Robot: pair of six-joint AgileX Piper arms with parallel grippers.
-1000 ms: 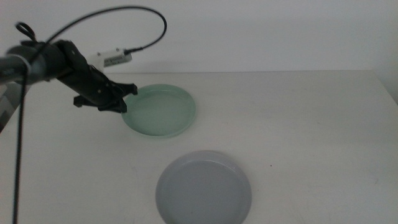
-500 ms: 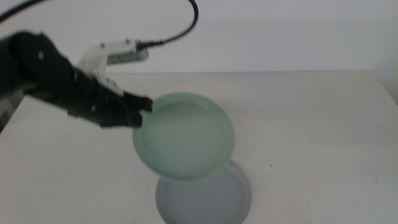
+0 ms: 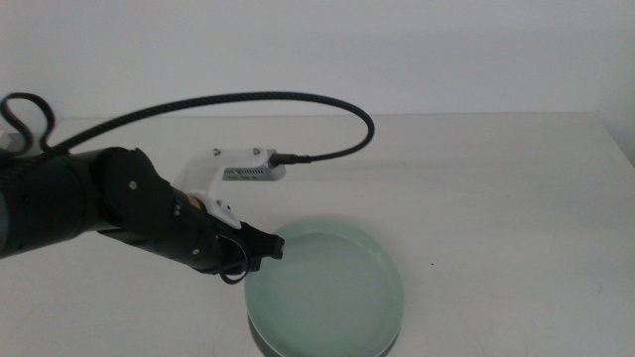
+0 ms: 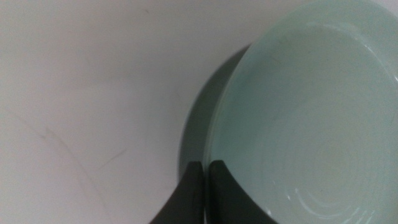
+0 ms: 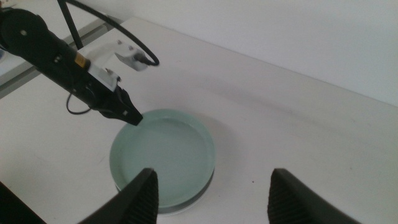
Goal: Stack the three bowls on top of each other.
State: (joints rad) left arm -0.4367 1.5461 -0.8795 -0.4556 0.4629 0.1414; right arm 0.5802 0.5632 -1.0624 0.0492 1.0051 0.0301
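- The green bowl (image 3: 325, 290) is gripped at its rim by the left claw (image 3: 268, 245), whose jaws are pressed together on the rim edge in the left wrist view.
- A second ago the green bowl lay on the surface (image 3: 476, 188) well behind the grey bowl (image 4: 198, 118); half a second ago it was lifted and tilted, partly over the grey bowl.
- It is now brought squarely over the grey bowl, which is almost wholly hidden beneath it in the middle view.
- In the left wrist view a dark crescent of the grey bowl is seen beside the green bowl's rim, so the two are nearly, but not exactly, centred.
- Whether the green bowl is already seated in the grey bowl or is held just above it cannot be told.
- In the right wrist view a lower rim is seen under the green bowl, which suggests the stack is formed or nearly so.
- The right claw (image 5: 211, 180) is held open, high above and apart from the green bowl, and is judged to be waiting.
- No white bowl is seen in any view.
- The first stacking step is judged almost done; release of the rim is likely what remains.
- A slight offset could leave the green bowl tilted on the grey bowl's rim when it is let go.
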